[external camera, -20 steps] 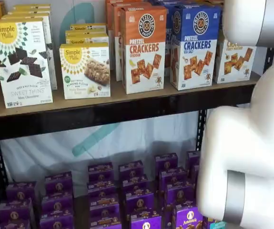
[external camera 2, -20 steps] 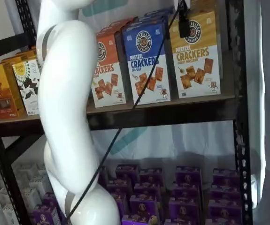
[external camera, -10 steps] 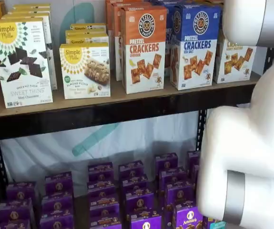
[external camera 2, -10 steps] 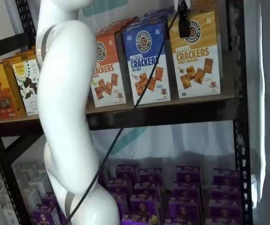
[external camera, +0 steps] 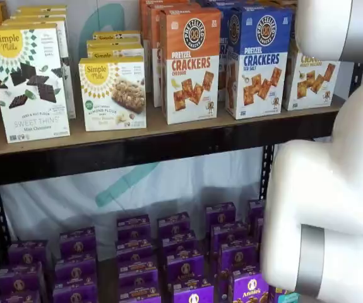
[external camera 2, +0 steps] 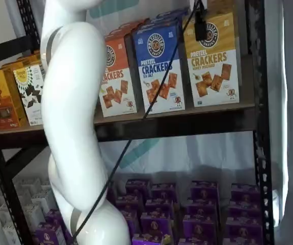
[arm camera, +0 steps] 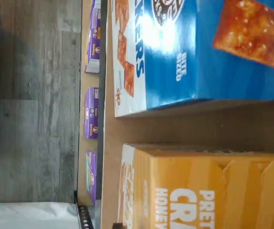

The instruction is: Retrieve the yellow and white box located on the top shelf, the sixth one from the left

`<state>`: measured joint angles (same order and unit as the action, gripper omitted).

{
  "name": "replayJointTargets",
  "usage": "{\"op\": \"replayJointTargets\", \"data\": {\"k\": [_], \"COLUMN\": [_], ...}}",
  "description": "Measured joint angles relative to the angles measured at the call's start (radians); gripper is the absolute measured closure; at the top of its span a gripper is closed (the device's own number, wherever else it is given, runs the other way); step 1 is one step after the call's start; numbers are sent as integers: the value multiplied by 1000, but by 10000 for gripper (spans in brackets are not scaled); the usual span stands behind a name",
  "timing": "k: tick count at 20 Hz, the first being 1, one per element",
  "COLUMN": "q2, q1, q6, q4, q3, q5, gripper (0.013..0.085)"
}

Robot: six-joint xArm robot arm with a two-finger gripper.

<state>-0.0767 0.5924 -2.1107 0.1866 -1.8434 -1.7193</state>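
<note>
the yellow and white box (arm camera: 208,191) shows close up in the wrist view's lower right, just beside the blue-topped cracker box (arm camera: 198,52) on the top shelf (arm camera: 109,129). in both shelf views it stands upright at the shelf's right end (external camera: 310,79) (external camera 2: 212,58), beside the blue box. only a black finger of the gripper (external camera 2: 200,23) hangs in front of it in a shelf view, so i cannot tell how the jaws stand.

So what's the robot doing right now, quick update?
Gripper: only a dark finger at the view's top edge, state unreadable. Yellow and white box upright on the top shelf, not gripped. Blue cracker box beside it, small gap.
</note>
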Motion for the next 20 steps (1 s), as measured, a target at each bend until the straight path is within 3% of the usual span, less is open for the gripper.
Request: {"op": "replayJointTargets", "data": {"k": [9,12,20], "q2": [-3,-4,-10], "q1": [6,8,15], "q6": [-4,-4,-11], "q4": [7,11,10], "q3": [3,2,5], "q5": [0,-2,-4], "gripper": [210,290,290]}}
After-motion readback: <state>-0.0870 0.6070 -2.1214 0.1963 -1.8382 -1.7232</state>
